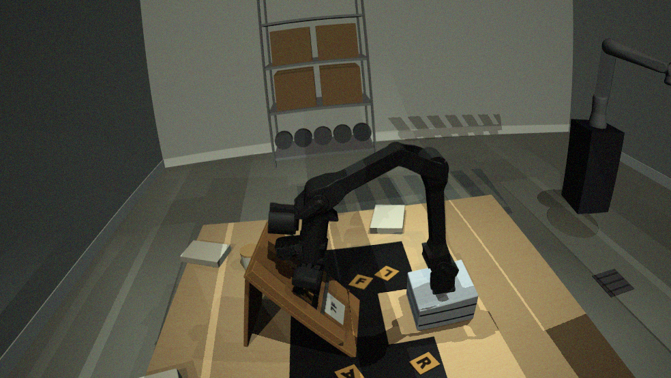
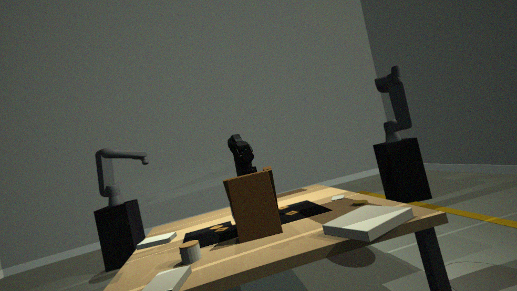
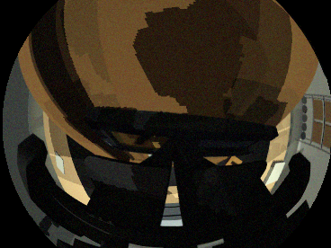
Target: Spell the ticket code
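Observation:
The wooden board stands tilted on the counter. Its ticket is partly covered by the arm; "7F" can be read. My gripper is shut, low over the board's face at the rail, left of the ticket in the top view. A bit of yellow-orange shows under the fingertips; whether it is a tile in the rail I cannot tell. The F tile and a tile like L or J lie to the right of the board. The R tile and A tile lie at the front. The rail is mostly hidden.
The arm's base stands on a pale block right of the board. A black mat lies under the tiles. White slabs and a round tub are near the counter's edges.

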Controlling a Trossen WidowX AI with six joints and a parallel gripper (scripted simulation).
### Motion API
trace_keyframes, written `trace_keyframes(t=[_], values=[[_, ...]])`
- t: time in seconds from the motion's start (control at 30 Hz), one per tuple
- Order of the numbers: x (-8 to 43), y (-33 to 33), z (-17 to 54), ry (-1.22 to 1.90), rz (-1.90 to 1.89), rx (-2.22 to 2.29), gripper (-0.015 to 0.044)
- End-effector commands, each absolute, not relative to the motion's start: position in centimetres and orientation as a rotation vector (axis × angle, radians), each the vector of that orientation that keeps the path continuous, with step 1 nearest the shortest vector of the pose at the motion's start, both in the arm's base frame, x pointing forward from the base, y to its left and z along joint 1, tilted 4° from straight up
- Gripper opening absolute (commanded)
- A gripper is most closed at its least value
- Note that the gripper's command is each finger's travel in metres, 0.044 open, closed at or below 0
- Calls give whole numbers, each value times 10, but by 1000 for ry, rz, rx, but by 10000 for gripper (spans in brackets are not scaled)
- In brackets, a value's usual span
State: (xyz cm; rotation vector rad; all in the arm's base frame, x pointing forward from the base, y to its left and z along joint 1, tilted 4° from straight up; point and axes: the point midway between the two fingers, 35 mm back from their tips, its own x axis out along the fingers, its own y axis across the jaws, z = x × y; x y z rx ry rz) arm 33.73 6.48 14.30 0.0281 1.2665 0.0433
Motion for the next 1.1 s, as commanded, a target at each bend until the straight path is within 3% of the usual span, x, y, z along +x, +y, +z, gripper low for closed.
trace_keyframes(t=[0.0,1.0,1.07], values=[[338,68,143,1266,46,31,0],[313,64,160,1268,46,31,0],[312,60,161,1266,86,-2,53]])
